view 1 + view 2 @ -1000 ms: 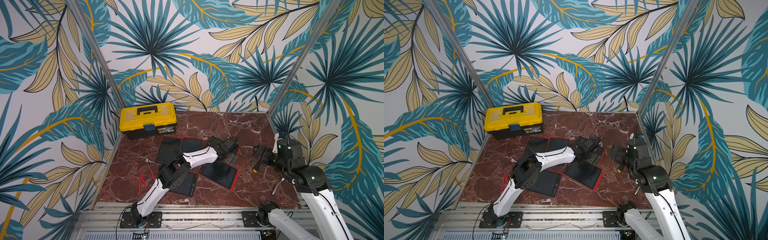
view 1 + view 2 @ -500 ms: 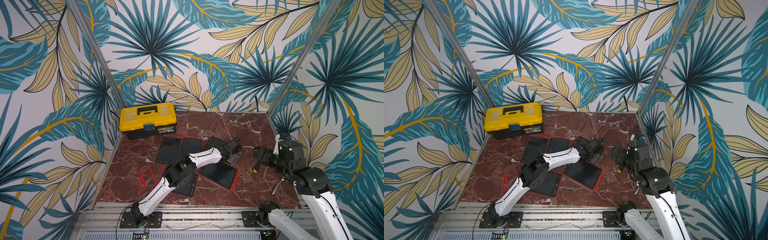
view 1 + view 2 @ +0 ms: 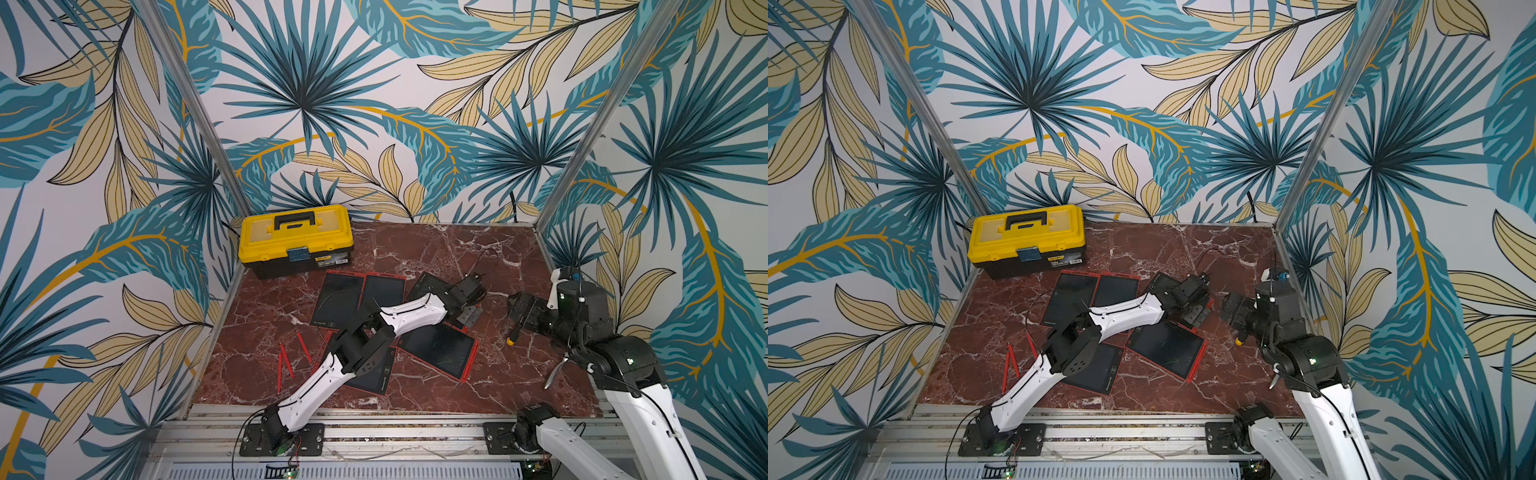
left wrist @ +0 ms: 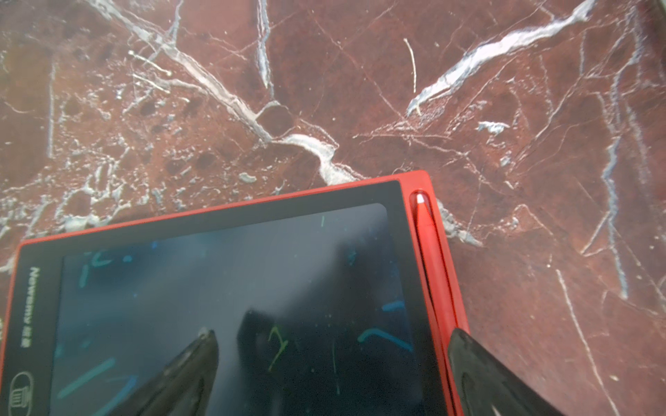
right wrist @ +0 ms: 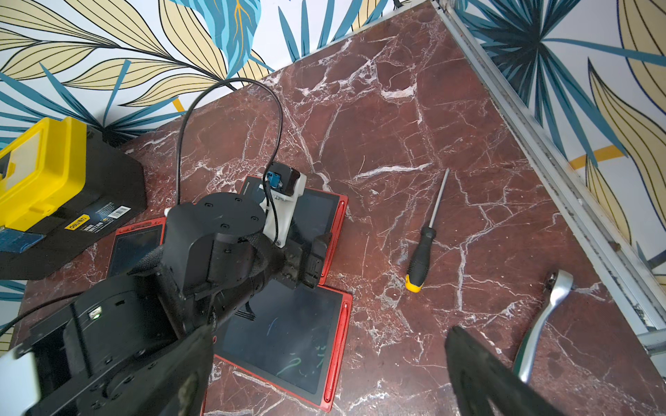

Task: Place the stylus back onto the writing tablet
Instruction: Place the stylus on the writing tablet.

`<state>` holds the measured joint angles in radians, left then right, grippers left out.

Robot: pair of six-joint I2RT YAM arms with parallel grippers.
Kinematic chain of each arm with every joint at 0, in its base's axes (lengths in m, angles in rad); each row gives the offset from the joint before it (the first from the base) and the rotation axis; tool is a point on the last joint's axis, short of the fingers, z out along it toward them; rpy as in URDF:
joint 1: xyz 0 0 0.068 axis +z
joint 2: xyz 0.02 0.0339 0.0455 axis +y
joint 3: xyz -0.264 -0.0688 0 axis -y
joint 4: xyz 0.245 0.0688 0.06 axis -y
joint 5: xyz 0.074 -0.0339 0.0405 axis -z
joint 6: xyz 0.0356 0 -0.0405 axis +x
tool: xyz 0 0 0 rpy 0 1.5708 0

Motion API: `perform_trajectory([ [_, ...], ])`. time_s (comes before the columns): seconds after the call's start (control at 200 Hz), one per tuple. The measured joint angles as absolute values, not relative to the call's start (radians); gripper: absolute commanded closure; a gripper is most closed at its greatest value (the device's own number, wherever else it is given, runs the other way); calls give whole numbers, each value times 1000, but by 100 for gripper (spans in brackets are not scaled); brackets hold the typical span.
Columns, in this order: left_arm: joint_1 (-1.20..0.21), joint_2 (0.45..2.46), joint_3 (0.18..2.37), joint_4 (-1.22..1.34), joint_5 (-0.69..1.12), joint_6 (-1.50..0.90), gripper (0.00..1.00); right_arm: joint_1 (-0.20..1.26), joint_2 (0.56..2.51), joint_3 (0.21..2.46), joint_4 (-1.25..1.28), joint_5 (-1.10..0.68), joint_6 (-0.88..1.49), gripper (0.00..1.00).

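In the left wrist view a red-framed writing tablet lies on the marble with a red stylus lying in its side slot. My left gripper hangs open over that tablet with nothing between its fingers, one finger beside the stylus. In a top view this left gripper reaches over the far-right tablet. Three loose red styluses lie on the table at the left. My right gripper hovers open and empty to the right; the right wrist view shows its open gripper above another tablet.
Several more tablets lie in the middle. A yellow toolbox stands at the back left. A screwdriver and a metal ratchet wrench lie on the right. Metal frame posts border the table.
My left arm has stretched a little further right, carrying its open gripper over the far-right tablet. The right arm has hardly moved.
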<state>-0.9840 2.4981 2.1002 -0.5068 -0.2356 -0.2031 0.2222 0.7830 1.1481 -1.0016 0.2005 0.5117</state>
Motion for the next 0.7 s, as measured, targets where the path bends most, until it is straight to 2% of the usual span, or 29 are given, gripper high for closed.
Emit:
perform_trajectory([
  [0.606,-987,2529,2144,-522,-262,-190,0,222,785,1148,-1011,194,512,0],
  [0.701,-988,2529,2146,-528,-265,-193,3,222,784,1148,-1016,194,512,0],
])
